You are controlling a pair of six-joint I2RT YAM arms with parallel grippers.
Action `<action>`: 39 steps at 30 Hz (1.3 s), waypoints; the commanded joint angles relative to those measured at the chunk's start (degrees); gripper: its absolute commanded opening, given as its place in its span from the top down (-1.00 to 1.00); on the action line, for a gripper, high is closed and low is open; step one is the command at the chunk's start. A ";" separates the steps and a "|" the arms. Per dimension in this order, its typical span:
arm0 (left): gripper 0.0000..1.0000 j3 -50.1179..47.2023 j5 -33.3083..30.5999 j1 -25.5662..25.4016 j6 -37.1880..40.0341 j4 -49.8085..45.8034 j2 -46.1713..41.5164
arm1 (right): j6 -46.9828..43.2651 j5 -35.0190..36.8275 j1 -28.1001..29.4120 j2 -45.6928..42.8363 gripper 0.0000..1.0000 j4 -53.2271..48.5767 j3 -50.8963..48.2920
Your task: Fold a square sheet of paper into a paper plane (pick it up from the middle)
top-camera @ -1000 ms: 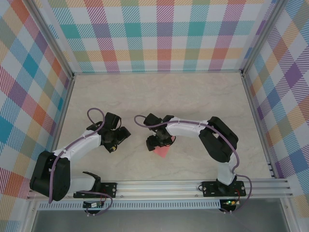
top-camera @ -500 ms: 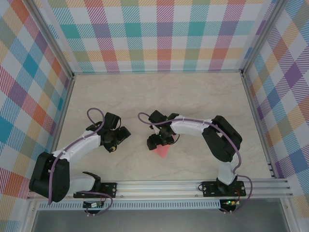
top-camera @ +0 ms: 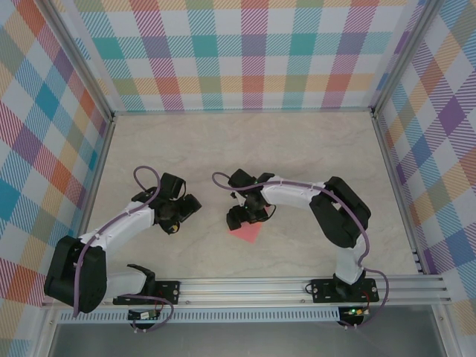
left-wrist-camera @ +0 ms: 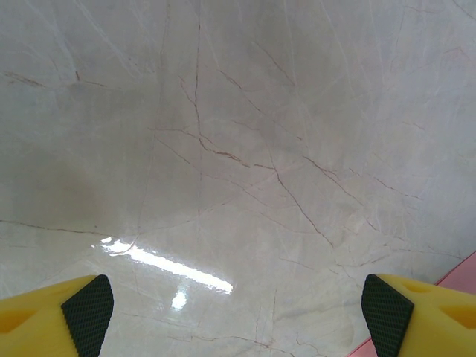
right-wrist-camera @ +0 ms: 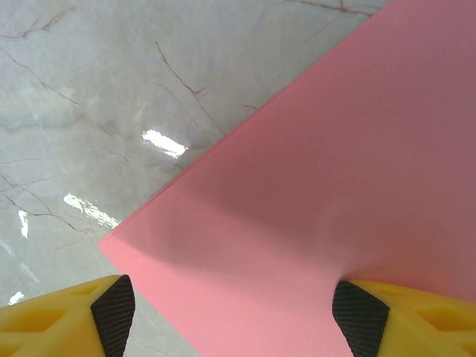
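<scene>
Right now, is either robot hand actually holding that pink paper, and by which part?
Nothing is held. The right hand stands open over the square sheet of paper, near its corner; the left hand is open, beside it.

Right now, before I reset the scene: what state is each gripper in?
Left gripper: open, holding nothing.
Right gripper: open over the paper, not gripping it.
</scene>
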 commanded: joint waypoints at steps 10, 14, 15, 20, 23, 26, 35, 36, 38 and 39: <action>-0.78 -0.35 -0.42 0.73 0.78 -1.97 -0.97 | 2.50 12.09 3.37 11.48 -0.81 -7.23 1.69; -0.78 -0.25 -0.51 0.77 0.88 -2.06 -0.87 | 3.53 12.98 4.20 13.41 -0.84 -8.50 3.25; -0.78 -0.23 -0.50 0.78 0.88 -2.06 -0.82 | 3.69 13.14 4.29 13.65 -0.84 -8.72 3.50; -0.78 0.10 -0.50 0.78 0.95 -2.24 -0.76 | 3.97 14.20 4.28 14.41 -0.79 -10.03 4.47; -0.78 0.18 -0.67 0.78 0.95 -2.32 -0.75 | 4.18 15.06 4.24 15.17 -0.74 -11.07 5.11; -0.78 0.15 -0.67 0.77 1.03 -2.41 -0.79 | 4.51 15.83 4.23 15.71 -0.69 -11.70 5.76; -0.79 0.19 -0.96 0.78 1.13 -2.76 -0.78 | 3.60 15.15 3.92 15.79 -0.53 -11.04 5.72; -0.79 0.15 -0.94 0.75 1.17 -2.77 -0.80 | 3.08 13.96 3.75 15.25 -0.52 -10.00 5.04; -0.78 0.18 -0.95 0.73 1.13 -2.85 -0.80 | 1.95 10.87 3.07 13.89 -0.51 -7.75 3.42; -0.79 0.17 -1.00 0.71 1.17 -2.86 -0.74 | 1.17 9.14 2.61 13.03 -0.50 -6.46 2.50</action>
